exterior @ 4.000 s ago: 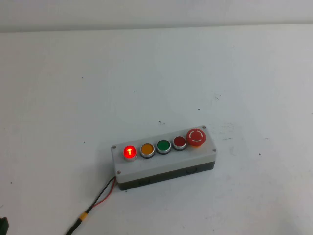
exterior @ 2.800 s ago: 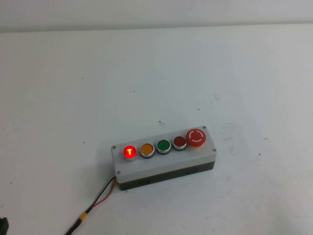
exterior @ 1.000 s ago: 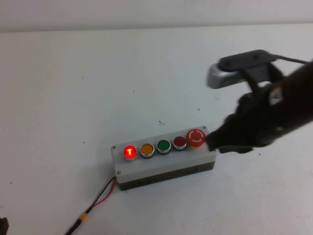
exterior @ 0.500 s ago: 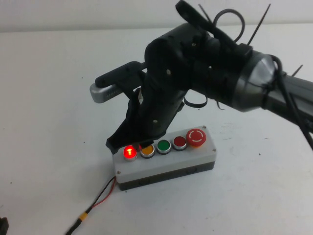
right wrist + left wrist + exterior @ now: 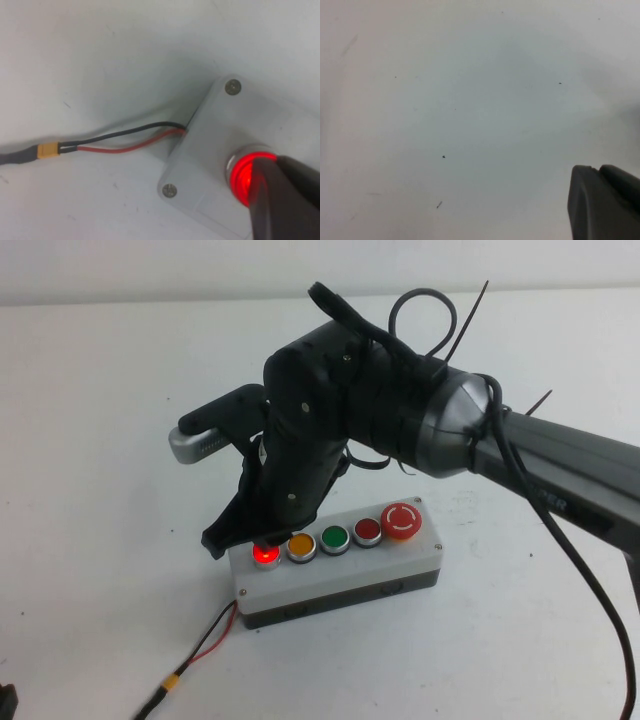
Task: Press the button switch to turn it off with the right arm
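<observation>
The button switch [image 5: 265, 555] glows bright red at the left end of the grey box [image 5: 340, 580], next to the orange button [image 5: 301, 545]. My right gripper [image 5: 245, 538] is shut, and its tip rests on the far edge of the switch. In the right wrist view the dark fingertips [image 5: 270, 190] cover part of the lit switch [image 5: 242, 175] on the box [image 5: 200, 160]. The silver module [image 5: 195, 445] sits on the right wrist. My left gripper [image 5: 597, 170] is shut and hovers over bare table, away from the box.
The green [image 5: 334, 538], dark red [image 5: 367, 530] and big red mushroom [image 5: 402, 521] buttons follow along the row. Red and black wires [image 5: 205, 640] with a yellow connector [image 5: 172, 680] run from the box's left end toward the front edge; they also show in the right wrist view [image 5: 125, 140].
My right arm came in from the right, swept left over the box and lowered its tip onto the lit red switch. The switch still glows.
</observation>
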